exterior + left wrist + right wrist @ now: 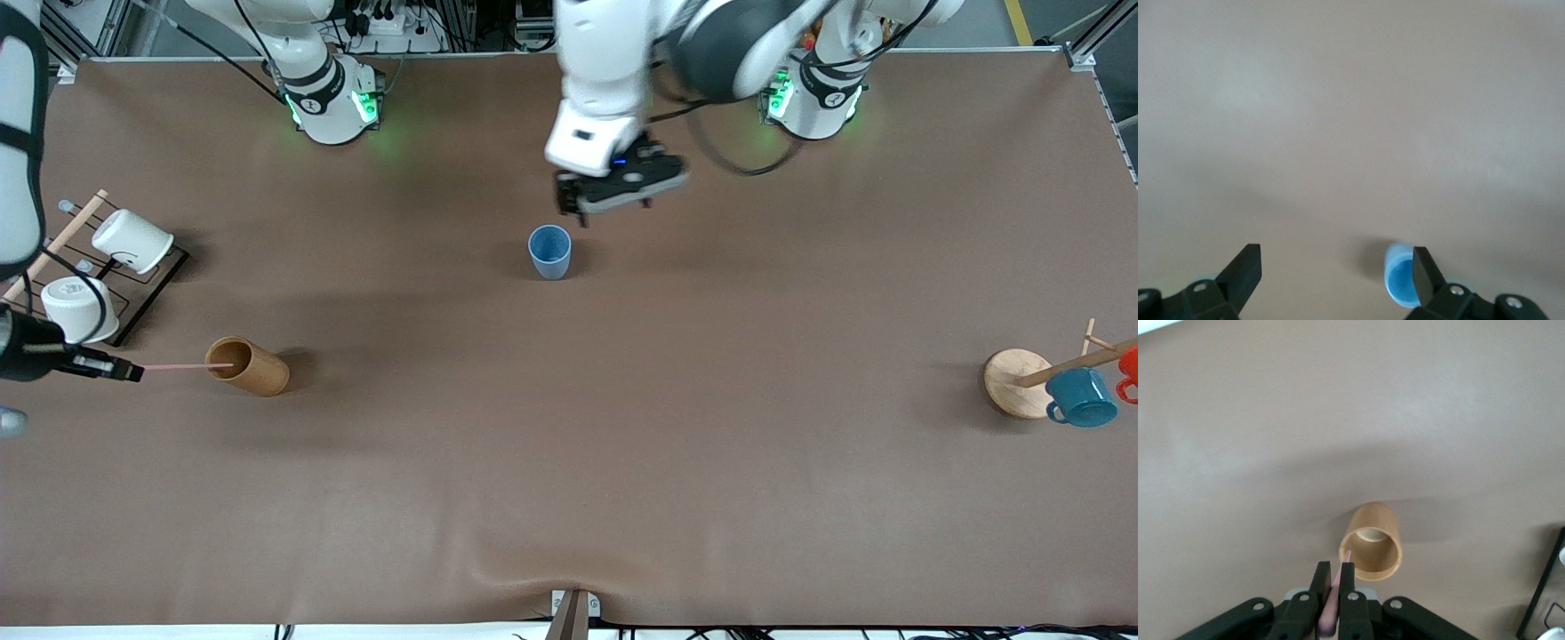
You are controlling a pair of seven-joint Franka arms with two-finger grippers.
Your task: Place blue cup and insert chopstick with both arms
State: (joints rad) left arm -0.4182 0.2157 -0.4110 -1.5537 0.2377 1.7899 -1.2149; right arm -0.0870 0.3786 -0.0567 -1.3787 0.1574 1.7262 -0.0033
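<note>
The blue cup stands upright on the brown table near its middle. My left gripper hangs open and empty high above the table beside the cup. In the left wrist view the cup shows partly hidden by one fingertip of the left gripper. My right gripper is shut on the thin pink chopstick. The chopstick's free tip is at the mouth of the brown cylinder holder. In the right wrist view the right gripper pinches the chopstick, which points at the holder's open mouth.
A black wire rack with two white cups and a pale wooden rod sits at the right arm's end. A round wooden mug stand with a teal mug and a red mug sits at the left arm's end.
</note>
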